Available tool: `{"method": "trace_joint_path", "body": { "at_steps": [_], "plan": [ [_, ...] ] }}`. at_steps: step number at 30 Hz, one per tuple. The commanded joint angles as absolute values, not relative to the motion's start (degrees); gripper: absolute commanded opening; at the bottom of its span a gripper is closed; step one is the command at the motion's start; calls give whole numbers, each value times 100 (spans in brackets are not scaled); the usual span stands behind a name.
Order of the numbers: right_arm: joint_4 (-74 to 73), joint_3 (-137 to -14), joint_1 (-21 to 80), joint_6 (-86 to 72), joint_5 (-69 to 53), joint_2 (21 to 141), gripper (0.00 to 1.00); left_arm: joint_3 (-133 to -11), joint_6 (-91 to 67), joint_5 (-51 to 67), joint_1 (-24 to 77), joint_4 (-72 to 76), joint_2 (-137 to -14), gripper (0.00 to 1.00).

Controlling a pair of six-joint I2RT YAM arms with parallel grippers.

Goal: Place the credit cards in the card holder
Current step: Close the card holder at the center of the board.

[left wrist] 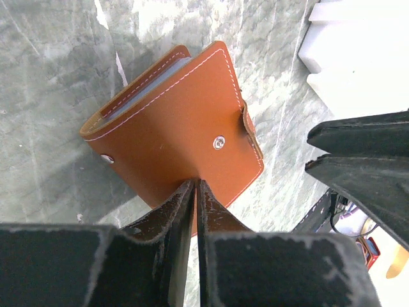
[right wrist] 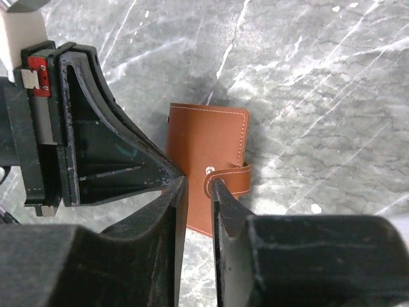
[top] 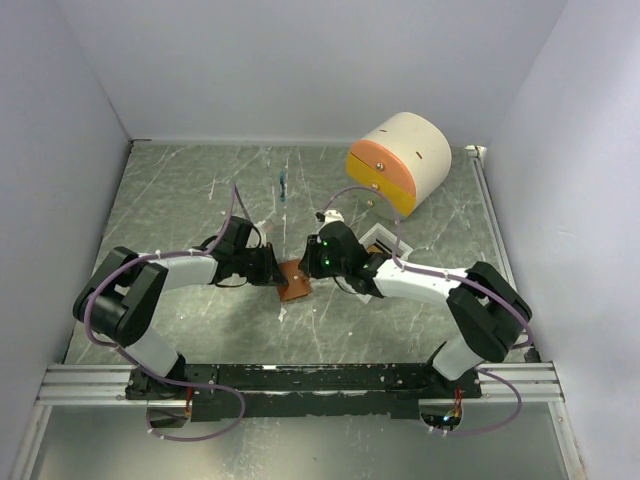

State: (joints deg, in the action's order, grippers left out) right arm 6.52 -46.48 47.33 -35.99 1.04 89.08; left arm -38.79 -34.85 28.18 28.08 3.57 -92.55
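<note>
The card holder point(top: 294, 282) is a brown leather wallet, folded over, lying on the marble table between both grippers. My left gripper point(left wrist: 195, 185) is shut on its near edge, holding the card holder point(left wrist: 179, 121) slightly tilted. Pale blue-grey layers point(left wrist: 148, 87) show inside the fold; I cannot tell credit cards from pockets there. No loose credit cards are in view. My right gripper point(right wrist: 198, 182) is nearly shut just above the card holder point(right wrist: 208, 144), one fingertip by the strap point(right wrist: 229, 179) with its snap. In the top view the left gripper point(top: 272, 268) and right gripper point(top: 312, 262) meet over the wallet.
A white tray point(top: 385, 240) sits right behind the right gripper, and shows as the white tray point(left wrist: 358, 57) in the left wrist view. A cream-and-orange rounded drawer box point(top: 400, 160) stands at the back right. A small blue object point(top: 285, 185) lies at the back centre.
</note>
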Motion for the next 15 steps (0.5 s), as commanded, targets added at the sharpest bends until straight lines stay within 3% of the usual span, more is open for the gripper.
{"method": "trace_joint_path", "body": {
  "at_steps": [1,5,15],
  "plan": [
    [453,-4476,4702,-3623,153,8854,19,-3772,-3273,2506,2900,84,-9424,20],
    [377,-4522,4645,-3660,193,8981,13,-3840,-3264,2550,2900,29,-9499,20],
    [608,-4717,4593,-3812,-136,9498,18,-3954,-3222,2558,2927,-70,-9591,20]
  ]
}}
